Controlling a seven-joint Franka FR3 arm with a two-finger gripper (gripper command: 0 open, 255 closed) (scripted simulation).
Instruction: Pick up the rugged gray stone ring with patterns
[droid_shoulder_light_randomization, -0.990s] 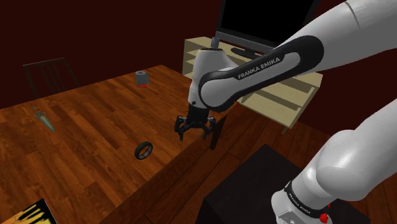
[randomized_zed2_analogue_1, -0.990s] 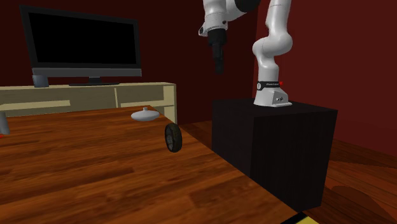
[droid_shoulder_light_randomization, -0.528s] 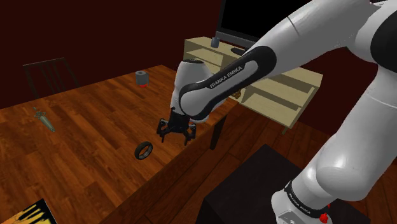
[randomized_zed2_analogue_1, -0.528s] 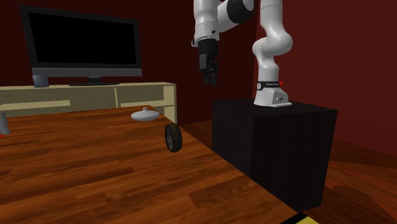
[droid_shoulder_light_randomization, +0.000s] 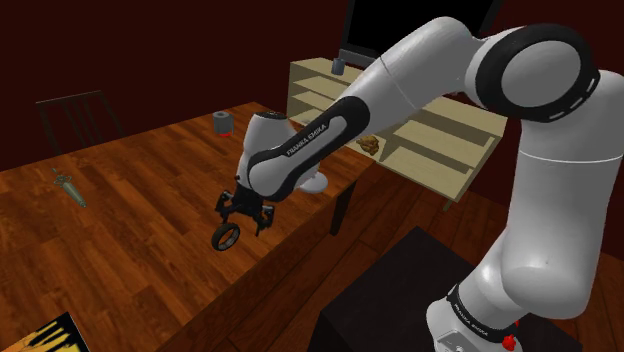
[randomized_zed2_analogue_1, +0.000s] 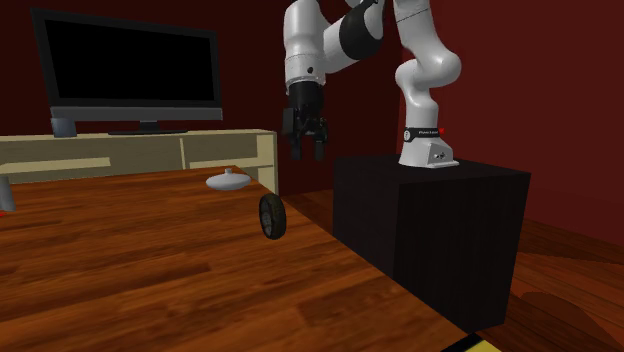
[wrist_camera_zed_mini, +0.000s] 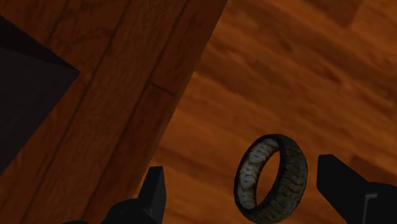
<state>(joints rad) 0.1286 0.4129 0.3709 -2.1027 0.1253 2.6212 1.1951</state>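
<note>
- Black two-finger gripper (droid_shoulder_light_randomization: 240, 212) (randomized_zed2_analogue_1: 305, 150) (wrist_camera_zed_mini: 242, 170): fingers spread wide apart, holding nothing, pointing down at the table.
- Ring (droid_shoulder_light_randomization: 226, 237) (randomized_zed2_analogue_1: 272, 216) (wrist_camera_zed_mini: 294, 181): dark grey, with a rough patterned band. It stands on its edge on the table, close to the table edge that faces the stand. In the wrist view it sits in the gap between the two fingers, nearer one than the other and touching neither. In the second exterior view it is below the gripper, with clear air between them.
- Table (droid_shoulder_light_randomization: 130, 230) (randomized_zed2_analogue_1: 150, 270) (wrist_camera_zed_mini: 305, 63): reddish-brown wood planks.
- Stand (droid_shoulder_light_randomization: 400, 290) (randomized_zed2_analogue_1: 430, 220): a black box beside the table, carrying the arm's base.
- White lidded dish (randomized_zed2_analogue_1: 228, 181): on the table beyond the ring, apart from it.
- Grey cylinder (droid_shoulder_light_randomization: 222, 123): near the table's far edge in the shoulder view, well apart from the ring.
- Dagger-like item (droid_shoulder_light_randomization: 68, 187): far over at the shoulder view's left.
- Pale cabinet (droid_shoulder_light_randomization: 430, 140) (randomized_zed2_analogue_1: 150, 150): behind the table, with a dark television (randomized_zed2_analogue_1: 130, 70) on top.
</note>
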